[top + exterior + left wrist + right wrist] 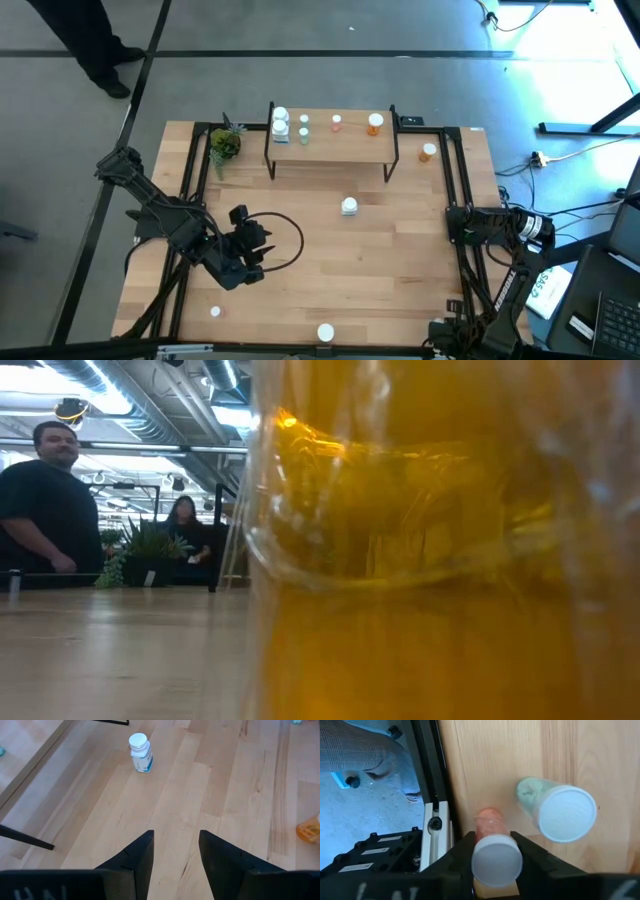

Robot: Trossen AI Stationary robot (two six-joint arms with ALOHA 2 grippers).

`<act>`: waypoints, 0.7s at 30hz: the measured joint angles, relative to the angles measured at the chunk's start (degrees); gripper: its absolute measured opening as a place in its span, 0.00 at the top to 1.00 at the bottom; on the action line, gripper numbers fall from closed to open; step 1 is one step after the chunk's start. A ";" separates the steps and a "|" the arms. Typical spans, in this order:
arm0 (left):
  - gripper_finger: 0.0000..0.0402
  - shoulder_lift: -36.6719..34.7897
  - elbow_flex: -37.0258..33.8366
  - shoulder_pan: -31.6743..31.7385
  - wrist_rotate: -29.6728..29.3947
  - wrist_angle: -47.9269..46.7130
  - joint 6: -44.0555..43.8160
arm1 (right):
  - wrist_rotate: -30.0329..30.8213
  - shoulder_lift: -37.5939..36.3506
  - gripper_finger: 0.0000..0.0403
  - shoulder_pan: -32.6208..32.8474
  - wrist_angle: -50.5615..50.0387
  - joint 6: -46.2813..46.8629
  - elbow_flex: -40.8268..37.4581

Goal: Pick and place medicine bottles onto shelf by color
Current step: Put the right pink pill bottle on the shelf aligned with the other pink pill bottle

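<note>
Shelf (pixel 330 145): light-wood plank on black legs at the far middle of the table (pixel 330 270); carries stacked white bottles (pixel 281 124) at its left end, then two pale green bottles (pixel 304 127), a pink bottle (pixel 336 123) and an orange bottle (pixel 374 123) in a row

Potted plant (pixel 224 144): on the table just left of the shelf

Loose bottles on the table: one orange (pixel 428 152) right of the shelf; one white (pixel 349 206) in front of the shelf; two white caps near the front edge (pixel 325 332) and front left (pixel 215 312)

Obstruction: in the low view an amber bottle (pixel 440 560) stands right against the lens and blocks most of the picture; two people show in the room beyond, left of it

Left gripper (pixel 175 845): over the left middle of the table; fingers (pixel 137 855) partly spread, nothing between them; a white bottle with a blue label (pixel 140 754) stands well ahead, an orange bottle (pixel 310 827) off to one side

Right gripper (pixel 495 852): at the table's right edge beside the black frame rail (pixel 427 785); fingers (pixel 532 852) part open on both sides of a pink-red bottle (pixel 492 845), white cap facing the camera; a pale green bottle with white cap (pixel 557 807) lies just beside, apart from the fingers
</note>
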 joint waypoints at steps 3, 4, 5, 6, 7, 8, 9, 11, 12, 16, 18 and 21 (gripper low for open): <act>0.63 0.00 0.00 0.02 0.00 0.00 -0.02 | -0.05 0.00 0.71 0.00 -0.07 0.00 0.59; 0.63 0.00 0.00 0.02 0.00 0.00 0.00 | -0.05 -0.02 0.71 0.00 -0.07 -0.02 0.86; 0.63 0.00 0.00 0.01 0.00 0.00 0.00 | -0.05 -0.02 0.72 0.00 -0.09 -0.02 1.17; 0.63 0.00 0.00 0.02 0.00 0.00 0.00 | -0.05 -0.02 0.73 0.00 -0.07 -0.05 1.54; 0.63 -0.01 0.00 0.01 0.00 0.00 0.00 | -0.05 -0.02 0.74 0.00 -0.09 -0.08 1.96; 0.63 -0.01 0.00 0.01 0.00 0.00 0.00 | -0.04 -0.02 0.74 0.00 -0.22 -0.09 2.46; 0.63 0.00 0.00 0.02 0.00 0.00 -0.02 | -0.03 -0.02 0.74 0.00 -0.47 -0.10 2.95; 0.63 0.00 0.00 0.02 0.00 0.00 -0.02 | -0.03 -0.02 0.74 0.00 -1.05 -0.10 3.85; 0.63 0.00 0.00 0.01 0.00 0.00 0.00 | -0.03 -0.02 0.73 0.00 -1.47 -0.10 4.36; 0.63 0.00 0.00 0.02 0.00 0.00 -0.01 | 0.00 -0.02 0.73 -0.04 -4.50 -0.18 7.17; 0.63 0.00 0.00 0.02 0.00 0.00 0.00 | 0.05 -0.02 0.73 -0.11 -7.07 -0.19 9.35; 0.63 -0.01 0.00 0.01 0.00 0.00 -0.01 | 0.06 -0.07 0.73 -0.65 -12.11 -0.19 12.89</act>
